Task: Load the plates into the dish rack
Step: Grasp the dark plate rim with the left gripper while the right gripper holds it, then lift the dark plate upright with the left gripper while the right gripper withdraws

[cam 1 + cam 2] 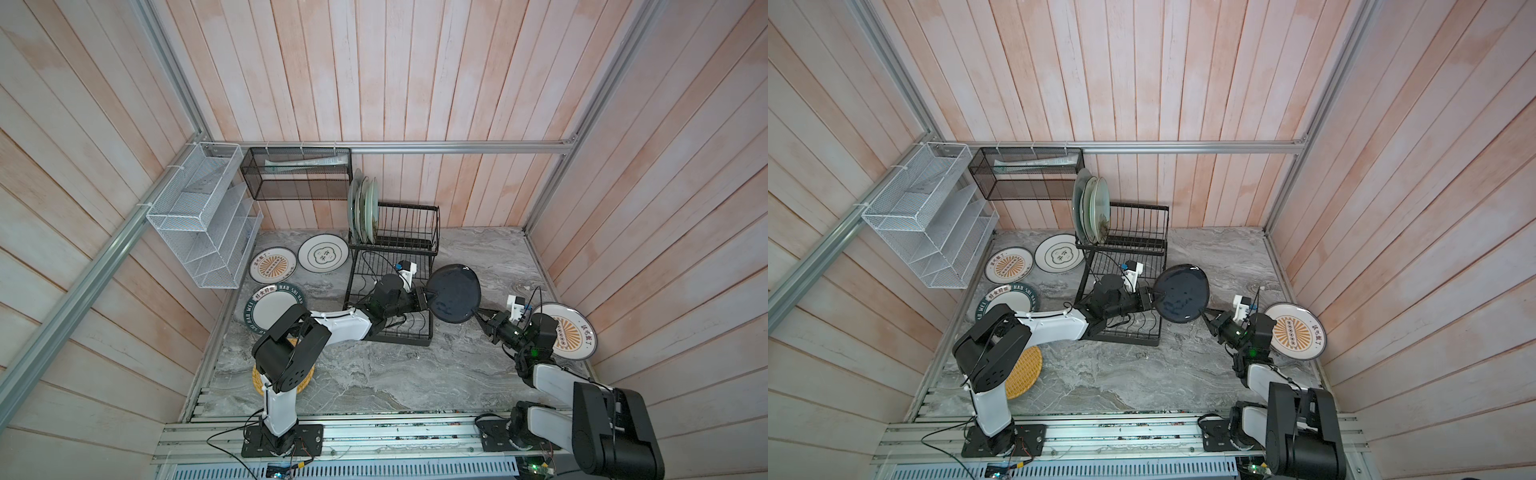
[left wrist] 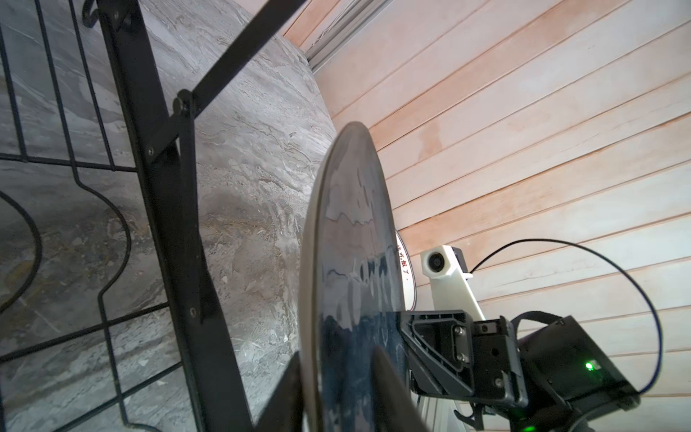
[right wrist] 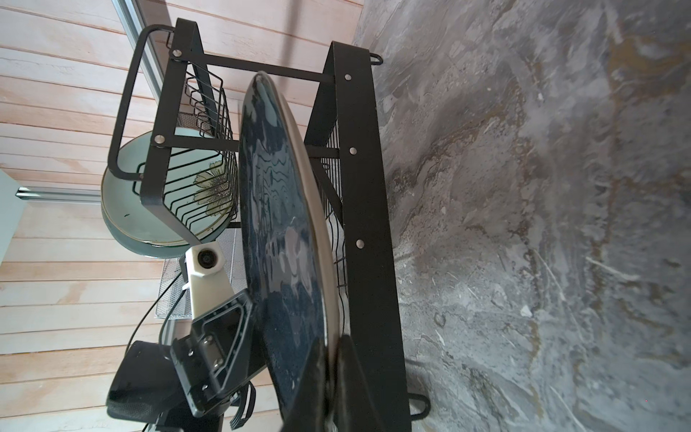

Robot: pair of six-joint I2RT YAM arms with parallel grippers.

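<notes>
Black-glazed and glossy, the black plate (image 1: 454,298) is held in the air above the tabletop (image 1: 415,374), just off the 3 o'clock side of the dish rack (image 1: 395,248) and outside both tiers in both top views. The left hand (image 1: 430,297) is closing on its rim at 9 o'clock, with a finger on each face in the left wrist view. The right hand (image 1: 478,313) is pinched tight on the rim near 5 o'clock. The rack's flat black side post (image 2: 168,224) stands between the plate and the wavy slots of the lower tier, and the left arm lies across that tier from 7 o'clock. Three pale green plates (image 1: 365,208) stand upright at the 9 o'clock end of the raised tier. At 9 o'clock of the rack, flat on the tabletop, lie a sunburst plate (image 1: 273,266), a white lettered plate (image 1: 323,253) and a dark-rimmed plate (image 1: 270,309) partly under the left arm. A yellow ribbed plate (image 1: 1027,372) sits beneath that arm's elbow. Another sunburst plate (image 1: 575,332) lies at 4 o'clock, half hidden by the right wrist. A white mesh organizer (image 1: 203,216) and a black mesh basket (image 1: 297,174) hang on the walls at 10 and 11 o'clock
</notes>
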